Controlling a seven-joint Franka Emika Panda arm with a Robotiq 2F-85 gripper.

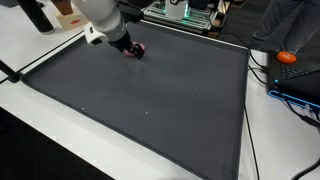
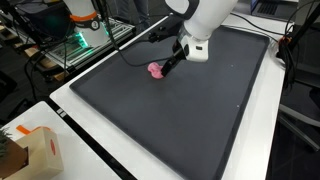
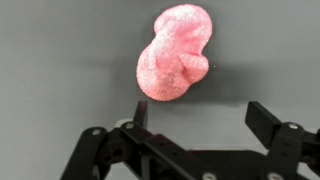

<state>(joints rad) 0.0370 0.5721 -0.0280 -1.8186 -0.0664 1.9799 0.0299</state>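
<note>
**Open gripper low over pink lump**

Arm (image 2: 205,15) reaches down from the far side of the dark mat (image 2: 180,120), wrist tilted, gripper (image 2: 172,62) low. Jaws are spread wide and hold nothing. The pink glittery lump (image 3: 175,55), possibly putty (blurry), lies on the mat in its far part. In the wrist view it sits just beyond the fingertips (image 3: 141,108), not between them. Whether they touch is unclear.
</note>
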